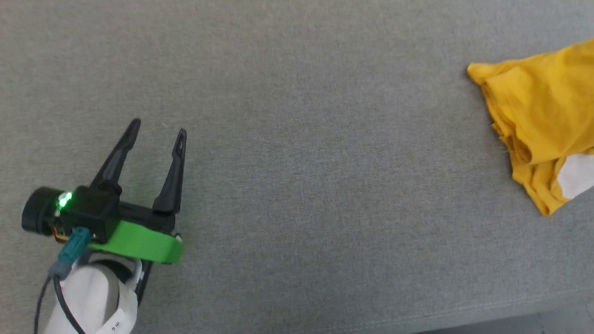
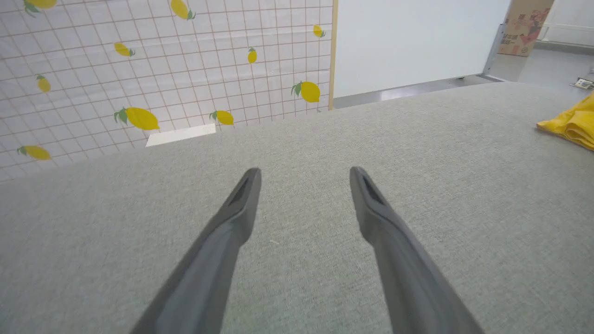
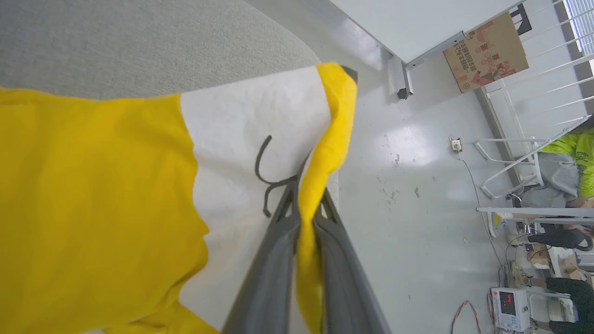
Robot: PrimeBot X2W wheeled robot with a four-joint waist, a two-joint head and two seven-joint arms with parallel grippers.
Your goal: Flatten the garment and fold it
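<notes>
The garment (image 1: 540,111), a yellow T-shirt with a white patch, lies bunched at the right edge of the grey fabric surface (image 1: 297,139) in the head view. A corner of the garment (image 2: 573,124) shows at the far right of the left wrist view. My left gripper (image 1: 158,127) is open at the lower left, far from the cloth, with nothing between its fingers (image 2: 241,204). In the right wrist view my right gripper (image 3: 306,204) is shut on a yellow fold of the garment (image 3: 93,195), beside a white patch with a black line.
The grey surface ends in a front edge (image 1: 464,320) at the lower right. Beyond its far side stand a lemon-print screen (image 2: 162,69) and a white panel (image 2: 417,41). Off the surface are a pale floor (image 3: 417,208), a cardboard box (image 3: 485,51) and a person in a bright top (image 3: 575,157).
</notes>
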